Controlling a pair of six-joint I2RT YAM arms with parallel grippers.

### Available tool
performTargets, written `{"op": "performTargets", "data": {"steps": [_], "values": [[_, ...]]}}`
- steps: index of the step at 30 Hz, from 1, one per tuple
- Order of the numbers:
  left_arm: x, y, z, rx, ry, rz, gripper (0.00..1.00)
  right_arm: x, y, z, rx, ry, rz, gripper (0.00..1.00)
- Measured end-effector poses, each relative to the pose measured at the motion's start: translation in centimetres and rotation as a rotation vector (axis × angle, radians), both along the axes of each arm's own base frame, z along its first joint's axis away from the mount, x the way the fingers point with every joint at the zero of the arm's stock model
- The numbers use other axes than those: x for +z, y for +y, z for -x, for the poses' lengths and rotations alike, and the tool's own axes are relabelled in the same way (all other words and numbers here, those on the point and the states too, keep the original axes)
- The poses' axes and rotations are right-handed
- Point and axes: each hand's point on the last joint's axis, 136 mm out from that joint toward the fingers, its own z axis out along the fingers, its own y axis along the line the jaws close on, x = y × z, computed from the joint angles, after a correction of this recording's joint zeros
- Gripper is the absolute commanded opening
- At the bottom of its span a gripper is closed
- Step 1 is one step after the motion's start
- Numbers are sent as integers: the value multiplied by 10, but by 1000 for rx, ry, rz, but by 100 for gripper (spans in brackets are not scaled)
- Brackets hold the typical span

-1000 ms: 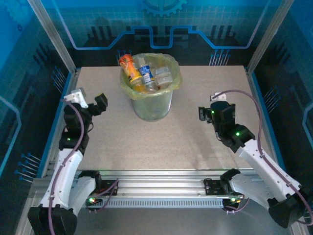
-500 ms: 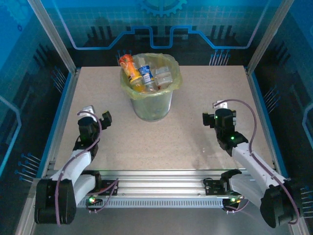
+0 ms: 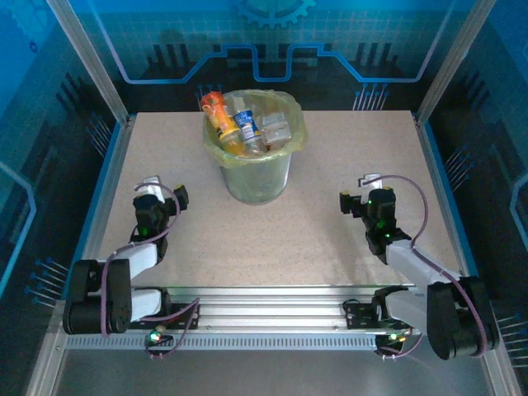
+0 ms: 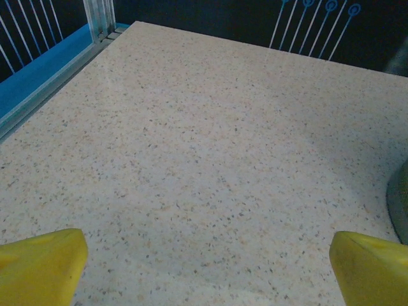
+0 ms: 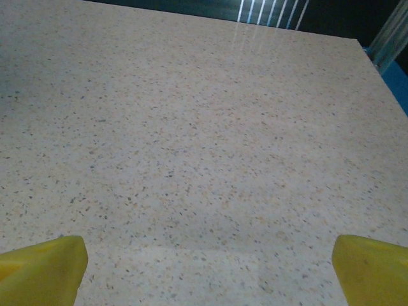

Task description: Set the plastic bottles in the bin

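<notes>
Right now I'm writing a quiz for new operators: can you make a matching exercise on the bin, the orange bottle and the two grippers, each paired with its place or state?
Column A
1. bin
2. orange bottle
3. left gripper
4. right gripper

Column B
a. open, low over the table, right of the bin
b. stands at the far middle of the table
c. open, low over the table, left of the bin
d. pokes up at the bin's left rim

Pairs: 1-b, 2-d, 3-c, 4-a

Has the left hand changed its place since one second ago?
Yes. The left hand has come down toward the table.
</notes>
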Motion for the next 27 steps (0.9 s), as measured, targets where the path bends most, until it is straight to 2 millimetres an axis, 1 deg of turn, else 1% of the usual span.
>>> {"op": "performTargets", "data": {"steps": [3, 5, 11, 13, 16, 20, 24, 27], "values": [[-3, 3, -1, -10, 2, 10, 99, -3, 5, -8, 33, -14, -9, 100], [-4, 4, -1, -18, 6, 18, 99, -9, 9, -14, 58, -13, -11, 100], [-4, -3, -2, -64, 3, 28, 99, -34, 19, -25, 119, 21, -12, 100], [-3, -5, -3, -74, -2, 30, 99, -40, 22, -29, 139, 28, -18, 100], [-3, -6, -3, -84, -2, 33, 99, -46, 21, -34, 154, 33, -33, 100], [-3, -7, -3, -92, -3, 36, 99, -46, 17, -38, 159, 20, -52, 100], [-3, -10, -3, -106, -3, 39, 99, -40, 14, -42, 155, 7, -70, 100], [-4, -12, -4, -119, -2, 43, 99, -38, 15, -43, 163, 1, -76, 100]]}}
